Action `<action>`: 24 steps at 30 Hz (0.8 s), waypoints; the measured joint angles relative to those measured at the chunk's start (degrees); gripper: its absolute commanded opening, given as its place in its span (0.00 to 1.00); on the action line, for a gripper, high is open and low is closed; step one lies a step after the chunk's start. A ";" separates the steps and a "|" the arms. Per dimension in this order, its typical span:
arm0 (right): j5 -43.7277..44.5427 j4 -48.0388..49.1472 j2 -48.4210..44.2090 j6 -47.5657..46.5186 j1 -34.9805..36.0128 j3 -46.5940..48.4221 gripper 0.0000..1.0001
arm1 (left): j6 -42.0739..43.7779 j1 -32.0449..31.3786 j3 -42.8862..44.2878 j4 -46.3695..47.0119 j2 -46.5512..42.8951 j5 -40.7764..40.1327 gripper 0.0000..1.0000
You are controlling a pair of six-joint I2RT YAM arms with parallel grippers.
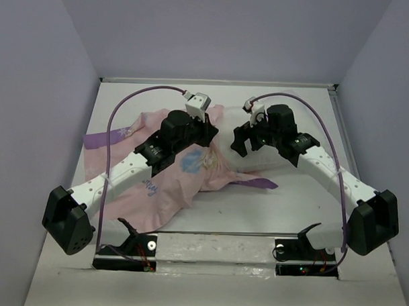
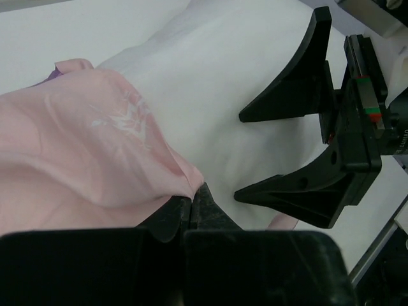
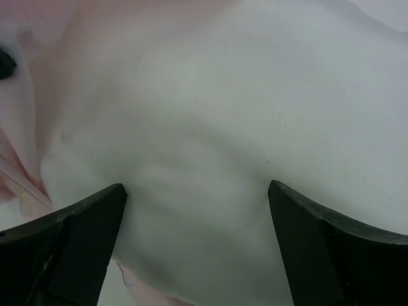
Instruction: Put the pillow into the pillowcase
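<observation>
Creased pale-pink fabric pillowcase [image 2: 76, 146] hides part of the plump white pillow [image 2: 223, 89]. Left fingers [image 2: 167, 220] pinch its edge; right fingers [image 3: 80, 239] spread above the pillow.

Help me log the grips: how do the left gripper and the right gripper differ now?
The left gripper is shut, pinching the pink edge of the pillowcase; the right gripper stands wide open, holding nothing. The left gripper sits at the fabric's edge; the right gripper faces the bare white pillow. Both have black fingers.
</observation>
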 measured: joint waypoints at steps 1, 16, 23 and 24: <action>-0.52 -0.59 0.00 -1.01 0.00 -0.04 1.00 | -0.02 0.24 0.15 -0.24 0.00 0.46 0.00; -22.93 23.45 9.99 4.66 5.01 -10.05 0.00 | -8.00 1.79 1.42 1.70 0.74 11.04 0.00; -28.46 46.66 7.43 20.15 4.87 -16.00 0.00 | -15.78 1.36 -2.91 9.86 0.74 14.84 0.00; -29.51 51.17 7.58 23.08 4.87 -16.44 0.00 | -16.20 1.18 -2.95 10.29 0.74 14.64 0.00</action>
